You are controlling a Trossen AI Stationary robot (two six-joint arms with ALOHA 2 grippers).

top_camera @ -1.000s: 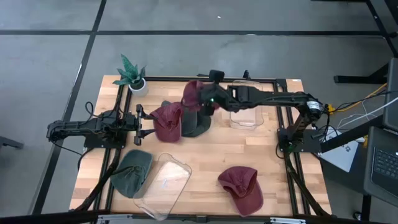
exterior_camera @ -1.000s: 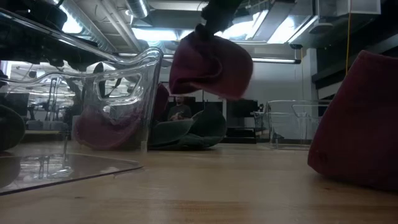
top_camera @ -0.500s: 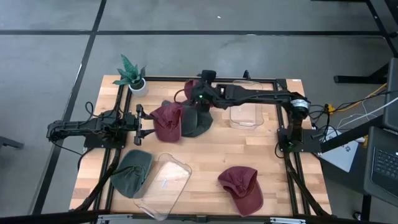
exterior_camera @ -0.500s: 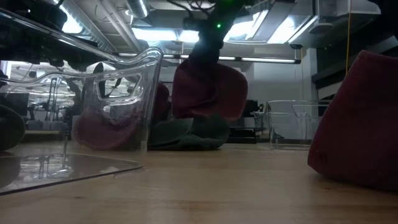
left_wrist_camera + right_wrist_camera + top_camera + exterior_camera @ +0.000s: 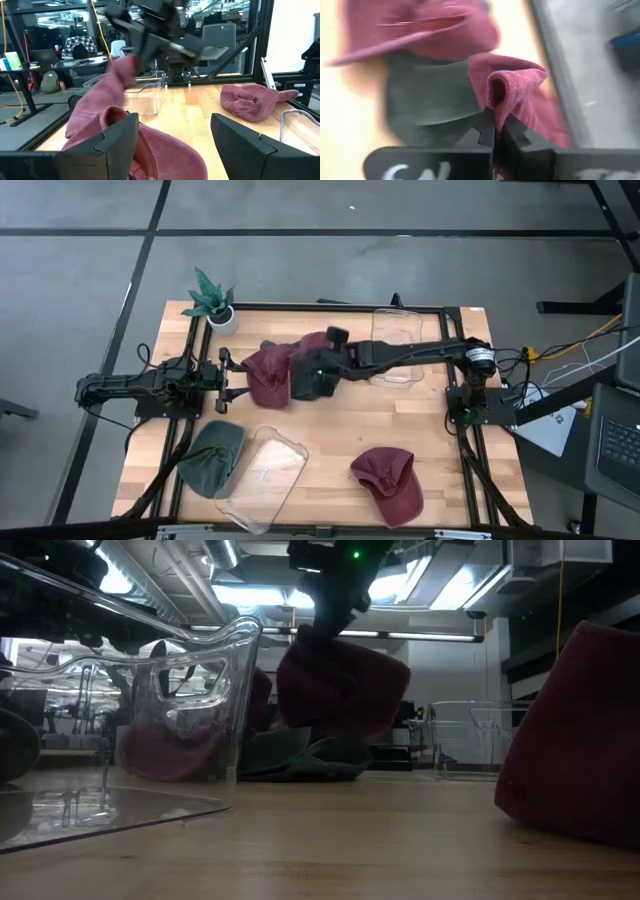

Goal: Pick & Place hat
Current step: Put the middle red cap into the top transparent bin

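My right gripper (image 5: 326, 361) reaches in from the table's right and is shut on a maroon hat (image 5: 314, 345) over the pile in the table's middle. That hat hangs above a dark green hat (image 5: 300, 754) lying on the wood; I cannot tell whether they touch. A second maroon hat (image 5: 268, 376) lies to the green one's left. My left gripper (image 5: 227, 376) is open at that hat's left edge, and the hat's crown (image 5: 155, 152) shows between the fingers in the left wrist view. My right gripper pinches a folded edge of the maroon hat (image 5: 496, 95) between its two fingers (image 5: 516, 134), several layers bunched together. The fingers come from above, pointing down (image 5: 335, 600). The hat hangs below them (image 5: 340, 685), slack and lifted off the table.
A clear bin (image 5: 393, 352) stands right of the pile, under the right arm. Another clear bin (image 5: 266, 476) stands at an angle near the front edge, with a green hat (image 5: 212, 456) beside it. A third maroon hat (image 5: 389, 483) lies front right. A potted plant (image 5: 211, 300) stands at the far left corner.
My right gripper, still shut on the maroon hat, has swung over the pile and come down and toward the near edge. The hat, first high and tilted, now hangs lower, just above the green hat. My left arm has kept still.
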